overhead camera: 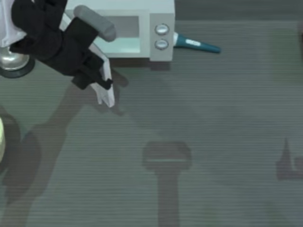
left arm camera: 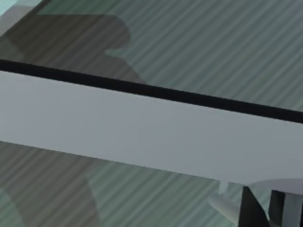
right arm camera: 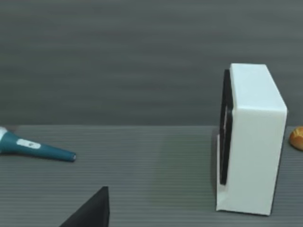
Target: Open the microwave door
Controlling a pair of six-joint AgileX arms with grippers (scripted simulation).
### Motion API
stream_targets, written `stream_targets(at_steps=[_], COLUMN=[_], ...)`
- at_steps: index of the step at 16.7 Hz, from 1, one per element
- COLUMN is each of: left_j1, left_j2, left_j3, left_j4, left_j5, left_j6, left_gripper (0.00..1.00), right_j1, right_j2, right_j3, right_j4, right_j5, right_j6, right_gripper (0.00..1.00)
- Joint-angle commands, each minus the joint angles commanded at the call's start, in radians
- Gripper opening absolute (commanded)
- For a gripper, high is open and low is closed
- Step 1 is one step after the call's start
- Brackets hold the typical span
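The microwave [overhead camera: 124,8] stands at the back of the table, its two silver knobs [overhead camera: 162,37] on the right panel and its pale inside [overhead camera: 127,39] showing. The microwave door [overhead camera: 108,94] is swung out toward the front left. In the left wrist view the door [left arm camera: 142,127] fills the middle as a pale panel with a dark edge, and a small grey handle [left arm camera: 221,204] sticks out from it. My left gripper [overhead camera: 100,81] is at the door's free end, and its dark fingers [left arm camera: 251,213] sit by the handle. My right gripper [right arm camera: 94,213] shows only as a dark tip low over the table.
A teal microphone [overhead camera: 196,45] lies just right of the microwave. A silver dome on a dark base [overhead camera: 9,59] sits at the back left. The right wrist view shows a white upright box with a dark face [right arm camera: 253,142] and a bread roll [right arm camera: 297,138] beside it.
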State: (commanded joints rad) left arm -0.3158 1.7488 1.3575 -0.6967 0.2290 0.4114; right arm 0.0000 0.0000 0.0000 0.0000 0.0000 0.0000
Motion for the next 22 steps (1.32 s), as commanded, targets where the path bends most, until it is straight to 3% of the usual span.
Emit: stream_targets(at_steps=[7,16,22], left_j1=[-0.002,0.074,0.080], left_j2=[0.003,-0.015,-0.021], left_j3=[-0.003,-0.019,-0.018], left_j4=[-0.001,-0.058,-0.058], left_j5=[0.005,0.088,0.095], left_j6=[0.001,0.188,0.201], left_gripper=[0.00,0.00,0.00], right_j1=[0.000,0.000,0.000], right_j2=[0.000,0.000,0.000], right_j3=[0.000,0.000,0.000], right_j4=[0.000,0.000,0.000], right_j5=[0.000,0.000,0.000], right_j6=[0.000,0.000,0.000], right_gripper=[1.00,1.00,1.00])
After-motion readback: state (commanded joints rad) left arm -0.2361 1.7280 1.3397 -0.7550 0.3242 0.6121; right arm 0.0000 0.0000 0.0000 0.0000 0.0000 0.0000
